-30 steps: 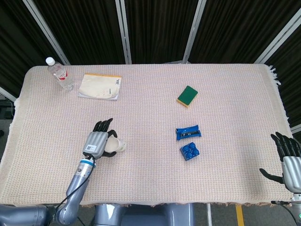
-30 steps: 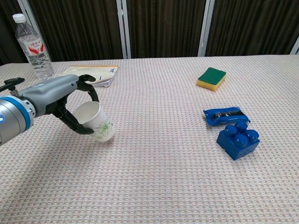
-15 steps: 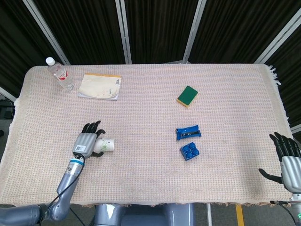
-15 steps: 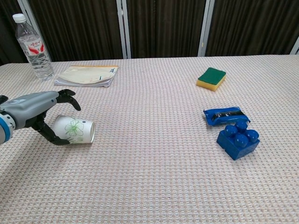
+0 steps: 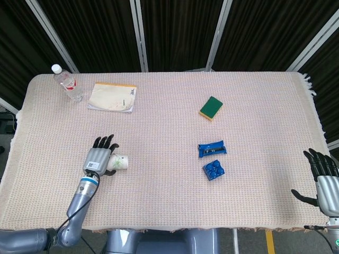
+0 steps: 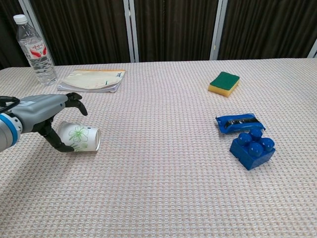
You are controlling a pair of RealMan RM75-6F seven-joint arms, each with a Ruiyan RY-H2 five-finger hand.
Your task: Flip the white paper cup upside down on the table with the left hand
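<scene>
The white paper cup [image 5: 119, 162] [image 6: 79, 137], printed with a green flower, lies on its side on the cloth with its mouth pointing left. My left hand [image 5: 99, 156] [image 6: 46, 112] arches over its open end. The fingers [image 6: 74, 98] hover spread above the cup, and the thumb curls down by its mouth. The cup rests on the table, not lifted. My right hand [image 5: 324, 177] sits at the table's near right corner, fingers spread, holding nothing. The chest view does not show it.
A water bottle [image 5: 67, 83] [image 6: 33, 48] and a notebook [image 5: 112, 97] [image 6: 91, 79] are at the far left. A green sponge [image 5: 211, 107] [image 6: 224, 82], a blue packet [image 5: 212, 149] [image 6: 238, 122] and a blue brick [image 5: 213, 170] [image 6: 252, 147] lie to the right.
A second ago my left hand held the cup tilted off the table. It has since laid the cup on its side further left, and the fingers have lifted off it.
</scene>
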